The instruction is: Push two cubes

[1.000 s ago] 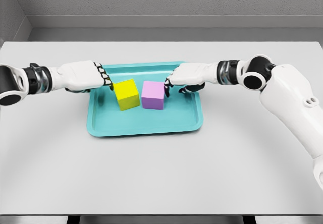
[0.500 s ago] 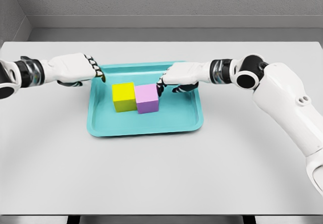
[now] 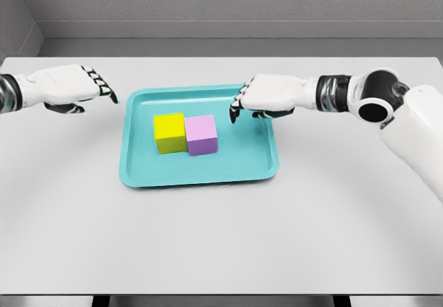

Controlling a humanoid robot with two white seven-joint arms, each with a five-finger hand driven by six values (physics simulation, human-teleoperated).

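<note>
A yellow cube (image 3: 169, 132) and a purple cube (image 3: 201, 135) stand side by side, touching, in the middle of a teal tray (image 3: 201, 171). My left hand (image 3: 102, 88) hovers left of the tray, clear of the yellow cube, its fingers curled and holding nothing. My right hand (image 3: 237, 107) hangs over the tray's right part, a short gap from the purple cube, fingers bent downward and holding nothing.
The tray lies on a pale grey table (image 3: 221, 238). A grey wall runs behind the table's far edge (image 3: 221, 58).
The cubes were pushed together and now touch. Both hands have since drawn back: the left out past the tray's left rim, the right to the right, away from the purple cube.
</note>
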